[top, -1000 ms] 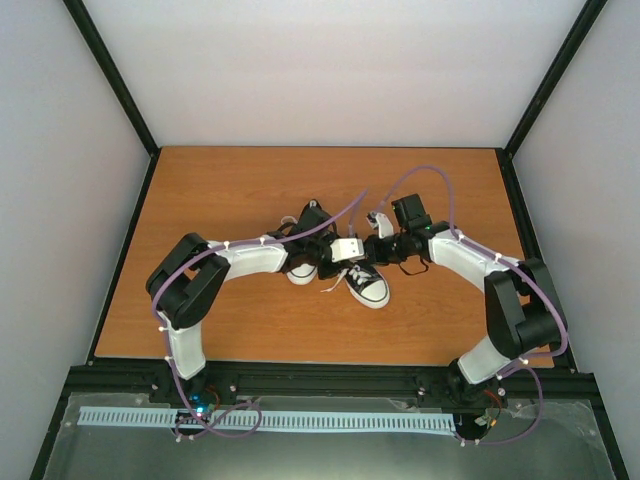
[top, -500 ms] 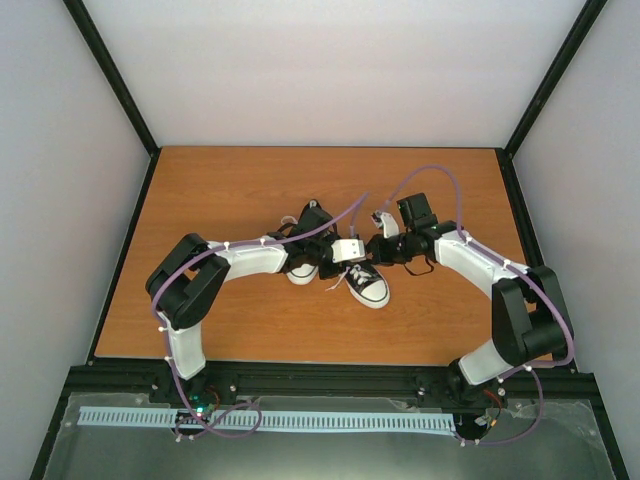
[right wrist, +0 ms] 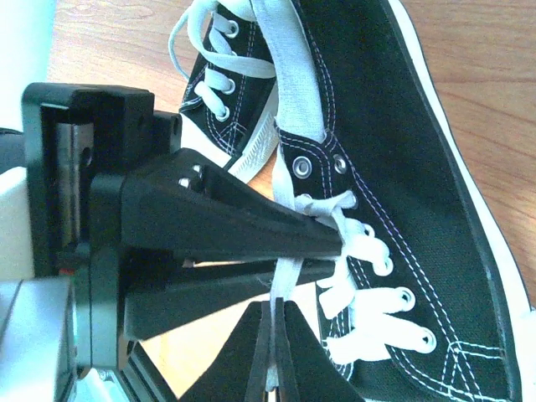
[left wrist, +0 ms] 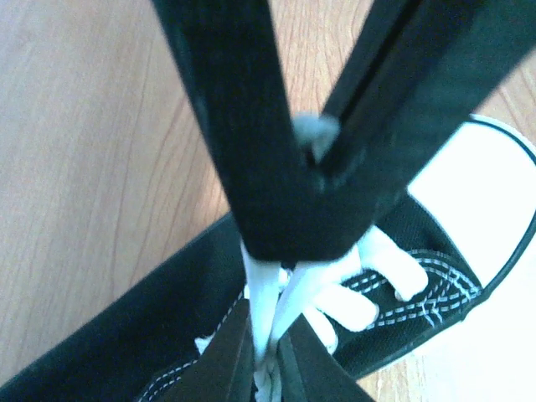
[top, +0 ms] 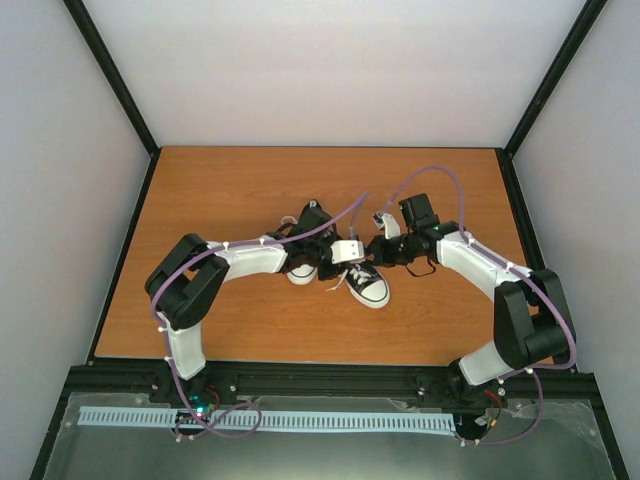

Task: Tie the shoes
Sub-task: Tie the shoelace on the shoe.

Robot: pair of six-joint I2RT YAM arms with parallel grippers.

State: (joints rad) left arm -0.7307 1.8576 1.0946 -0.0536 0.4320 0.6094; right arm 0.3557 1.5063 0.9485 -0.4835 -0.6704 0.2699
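Observation:
Two black sneakers with white toe caps lie mid-table. The nearer shoe point(top: 368, 286) points toe toward the front right. The other shoe point(top: 302, 271) is partly hidden under my left arm. My left gripper point(top: 337, 268) and right gripper point(top: 373, 254) meet over the nearer shoe's laces. In the left wrist view my left gripper point(left wrist: 266, 325) is shut on two white lace strands point(left wrist: 261, 289) above the shoe point(left wrist: 435, 276). In the right wrist view my right gripper point(right wrist: 273, 308) is shut on a lace strand point(right wrist: 286, 280) beside the shoe point(right wrist: 394, 159), with the left gripper's fingers point(right wrist: 243, 222) crossing just above.
The second shoe point(right wrist: 224, 88) lies with loose laces just to the left of the first. The wooden table point(top: 220, 190) has black frame posts at its corners and grey walls around it. A perforated rail point(top: 270, 420) runs along the front by the arm bases.
My right arm's elbow has shifted slightly to the right and toward the front, drawing the right gripper a little away. The left arm and both shoes have barely moved.

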